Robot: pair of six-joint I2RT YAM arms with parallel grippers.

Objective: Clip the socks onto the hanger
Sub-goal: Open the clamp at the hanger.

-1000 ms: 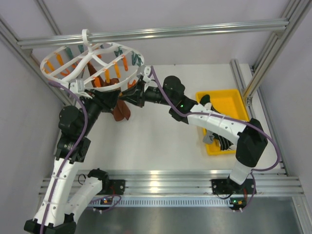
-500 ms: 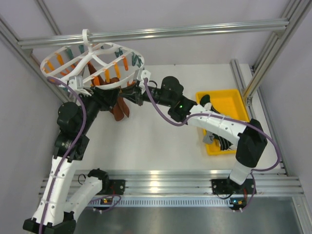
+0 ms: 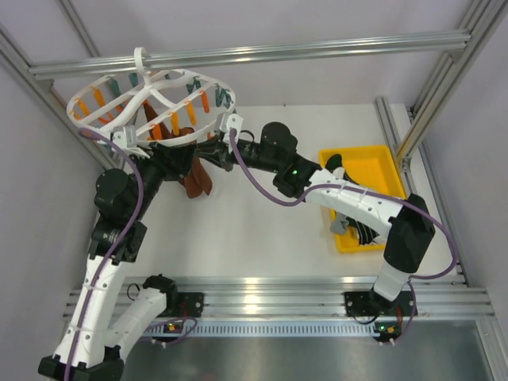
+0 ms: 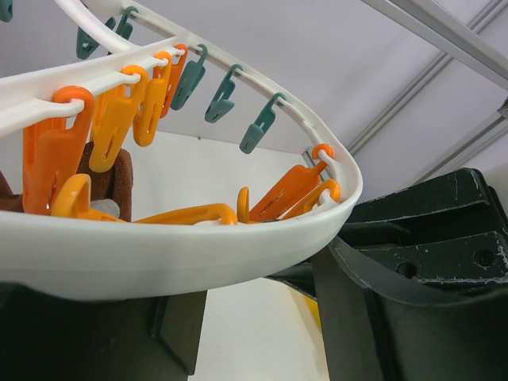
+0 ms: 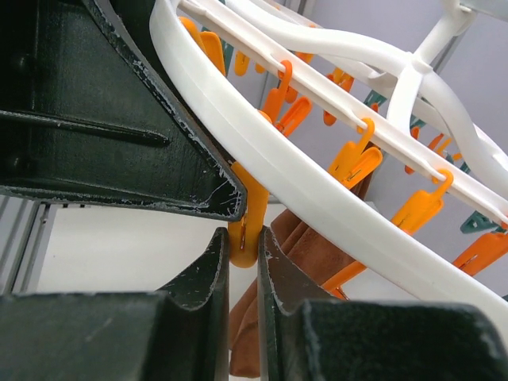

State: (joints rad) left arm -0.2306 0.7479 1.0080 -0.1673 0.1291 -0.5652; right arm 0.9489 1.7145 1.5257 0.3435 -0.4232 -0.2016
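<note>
The white hanger (image 3: 151, 99) hangs from the top bar, orange and teal clips dangling from its ring. A brown sock (image 3: 195, 176) droops under the ring's near side, between the two grippers. My right gripper (image 5: 244, 246) is shut on an orange clip (image 5: 248, 208) just below the rim (image 5: 333, 206), with the brown sock (image 5: 295, 255) right behind it. My left gripper (image 4: 258, 317) sits under the rim (image 4: 182, 258), its jaws apart and nothing between them. In the left wrist view, brown fabric (image 4: 121, 181) shows behind the orange clips (image 4: 55, 163). More socks (image 3: 351, 226) lie in the yellow tray.
The yellow tray (image 3: 373, 163) stands on the table at the right, beside the right arm's forearm. An aluminium bar (image 3: 317, 48) carries the hanger's hook, and frame posts run along both sides. The two grippers (image 3: 202, 157) crowd close together under the ring.
My left gripper's jaws have spread wider. The right gripper has turned slightly, still pinching the orange clip, and the ring has swung a little with it.
</note>
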